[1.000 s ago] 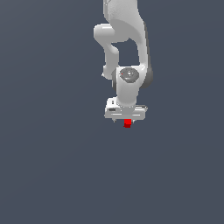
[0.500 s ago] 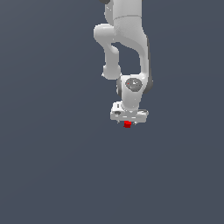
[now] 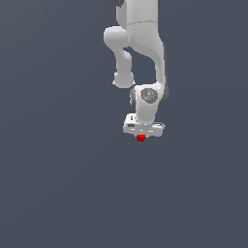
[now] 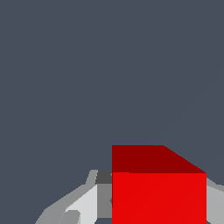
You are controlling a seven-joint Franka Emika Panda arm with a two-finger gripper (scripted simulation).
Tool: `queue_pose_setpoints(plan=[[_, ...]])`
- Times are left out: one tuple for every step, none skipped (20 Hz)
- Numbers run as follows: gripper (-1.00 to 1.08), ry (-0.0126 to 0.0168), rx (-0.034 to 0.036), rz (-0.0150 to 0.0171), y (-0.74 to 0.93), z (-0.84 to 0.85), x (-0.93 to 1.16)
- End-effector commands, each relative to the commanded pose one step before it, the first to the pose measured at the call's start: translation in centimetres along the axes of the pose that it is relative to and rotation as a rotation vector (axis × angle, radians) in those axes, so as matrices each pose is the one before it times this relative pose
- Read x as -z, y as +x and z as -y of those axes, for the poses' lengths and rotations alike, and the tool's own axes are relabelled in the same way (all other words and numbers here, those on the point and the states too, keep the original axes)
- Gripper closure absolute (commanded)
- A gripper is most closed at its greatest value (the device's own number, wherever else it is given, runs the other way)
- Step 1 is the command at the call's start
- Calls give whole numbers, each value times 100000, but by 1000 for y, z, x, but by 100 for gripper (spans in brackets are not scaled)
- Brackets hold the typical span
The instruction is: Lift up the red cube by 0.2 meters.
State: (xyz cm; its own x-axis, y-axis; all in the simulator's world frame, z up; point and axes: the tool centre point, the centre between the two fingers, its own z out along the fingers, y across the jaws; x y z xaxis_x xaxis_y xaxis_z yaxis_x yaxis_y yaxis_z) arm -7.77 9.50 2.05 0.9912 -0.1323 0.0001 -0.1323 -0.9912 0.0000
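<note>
Plain grey ground, red cube (image 3: pixel 141 138) half hidden under pincer (image 3: pixel 142 134), grip unclear

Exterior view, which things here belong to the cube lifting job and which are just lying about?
Belongs to the job:
- red cube
- hand, right over the cube

Just lying about:
- nothing else shows; only the plain grey surface

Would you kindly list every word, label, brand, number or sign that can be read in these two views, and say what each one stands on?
There are none to read.
The red cube shows plain faces with no marking in the wrist view.
The gripper and the white arm carry no legible lettering in the exterior view.
The grey background is bare of any sign.
</note>
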Motion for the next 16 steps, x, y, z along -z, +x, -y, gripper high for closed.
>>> queue_pose_setpoints(plan=[[108, -18, -75, -7, 13, -25, -38], [108, 0, 0, 0, 0, 0, 0], [108, 0, 0, 0, 0, 0, 0], [108, 0, 0, 0, 0, 0, 0], [108, 0, 0, 0, 0, 0, 0], [108, 22, 64, 15, -21, 34, 33], [108, 0, 0, 0, -1, 0, 25], [108, 0, 0, 0, -3, -1, 77], [108, 0, 0, 0, -4, -1, 128], [108, 0, 0, 0, -6, -2, 179], [108, 0, 0, 0, -8, -2, 231], [108, 0, 0, 0, -9, -3, 283], [108, 0, 0, 0, -11, -3, 335], [108, 0, 0, 0, -12, -3, 388], [108, 0, 0, 0, -14, -4, 442], [108, 0, 0, 0, -15, -4, 497]])
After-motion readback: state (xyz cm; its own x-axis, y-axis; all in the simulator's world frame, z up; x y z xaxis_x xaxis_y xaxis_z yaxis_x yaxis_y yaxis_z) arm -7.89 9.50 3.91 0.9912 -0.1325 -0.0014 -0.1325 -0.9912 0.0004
